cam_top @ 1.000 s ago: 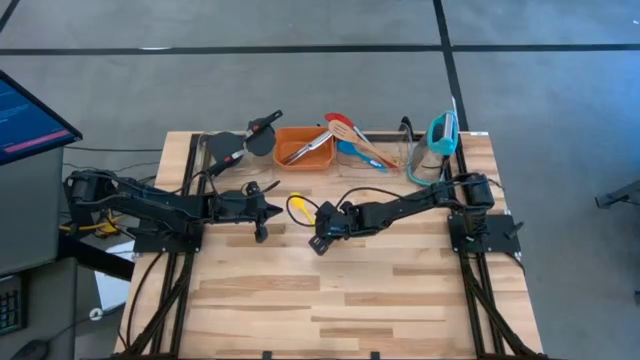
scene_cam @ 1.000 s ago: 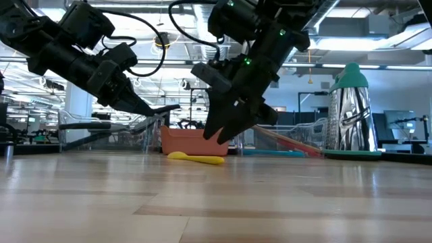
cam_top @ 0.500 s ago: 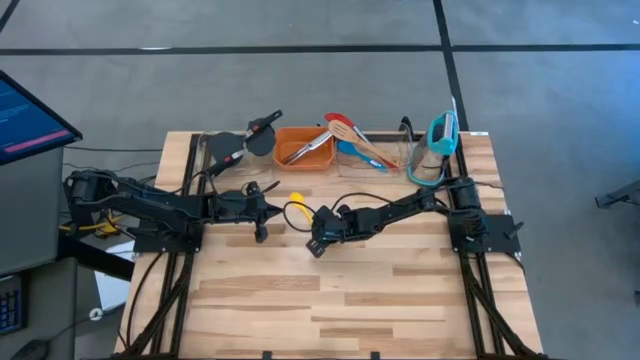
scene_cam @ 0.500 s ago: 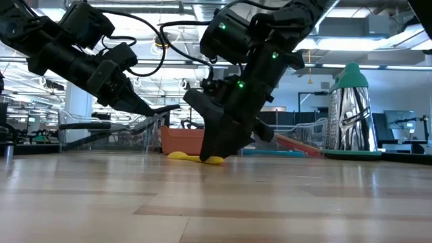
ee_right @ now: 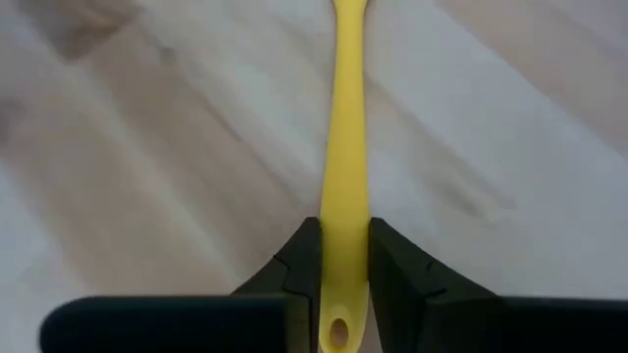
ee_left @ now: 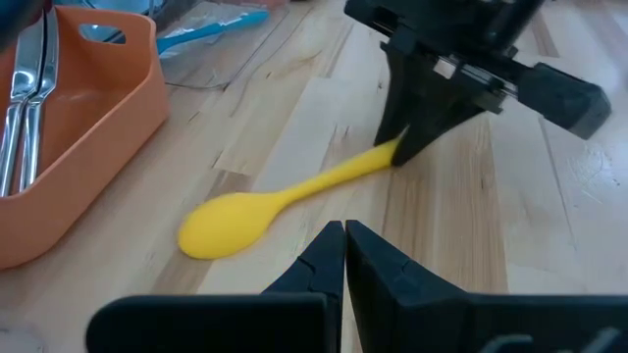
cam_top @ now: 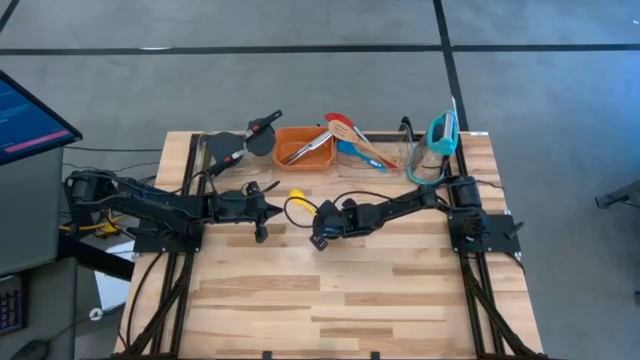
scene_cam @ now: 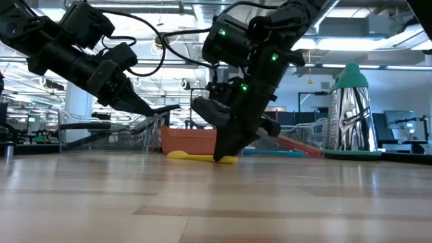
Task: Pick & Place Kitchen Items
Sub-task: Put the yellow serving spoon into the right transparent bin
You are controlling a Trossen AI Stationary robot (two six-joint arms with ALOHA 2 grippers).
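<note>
Near the middle of the tabletop [cam_top: 300, 290] the yellow spoon [ee_left: 280, 199] lay flat, the right hand [ee_right: 334, 257] clamped on its handle end but not yet lifting. The left hand [ee_left: 344, 257] hovered nearby, fingers together and empty. Tongs [cam_top: 308, 146] sat in the orange bin [cam_top: 291, 134]; this spoon remained to be placed

Right gripper [scene_cam: 226, 156] down at wooden bench [scene_cam: 216, 202], closed on yellow plastic spoon [scene_cam: 192, 157]; orange rectangular bin [scene_cam: 185, 140] behind; left gripper [scene_cam: 156, 108] raised.
</note>
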